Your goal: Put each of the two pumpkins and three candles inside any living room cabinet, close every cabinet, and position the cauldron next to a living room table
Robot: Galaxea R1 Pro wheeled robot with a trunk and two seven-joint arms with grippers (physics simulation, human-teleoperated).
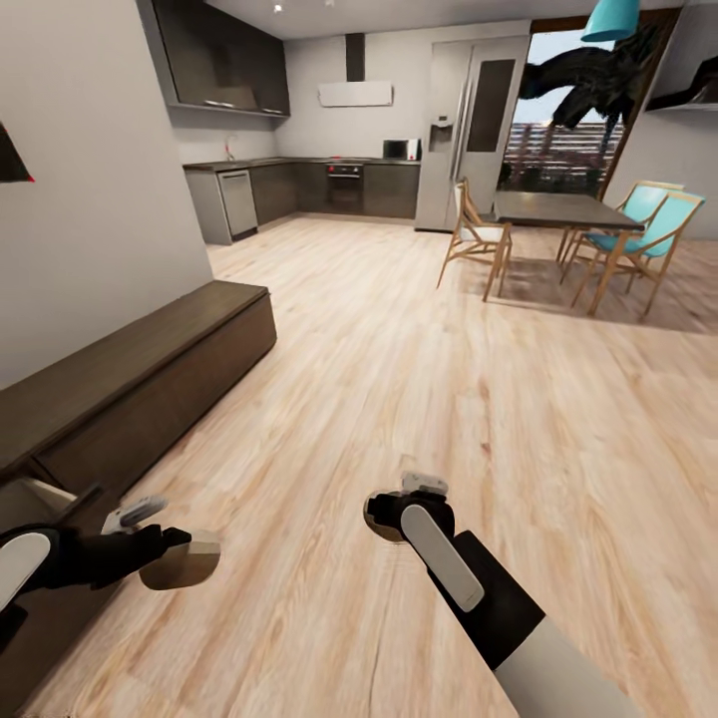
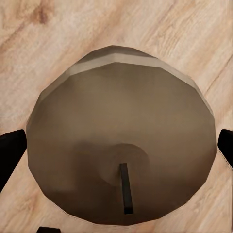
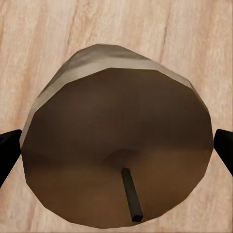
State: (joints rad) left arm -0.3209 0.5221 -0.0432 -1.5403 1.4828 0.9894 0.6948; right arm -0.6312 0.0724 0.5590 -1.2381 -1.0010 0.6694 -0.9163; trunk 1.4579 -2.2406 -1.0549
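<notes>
Matt beige-tan waxy candles [image 2: 121, 145] [image 3: 116, 150], pale wood-plank floor [image 1: 419, 379] with visible grain, dark-brown matt wooden cabinet [image 1: 130, 379].

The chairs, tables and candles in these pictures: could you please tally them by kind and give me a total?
Candles: 2, one in the left gripper, one in the right gripper.
Wooden chairs: 3, one pale-seated, two teal.
Dining tables: 1.
Total: 6.
</notes>
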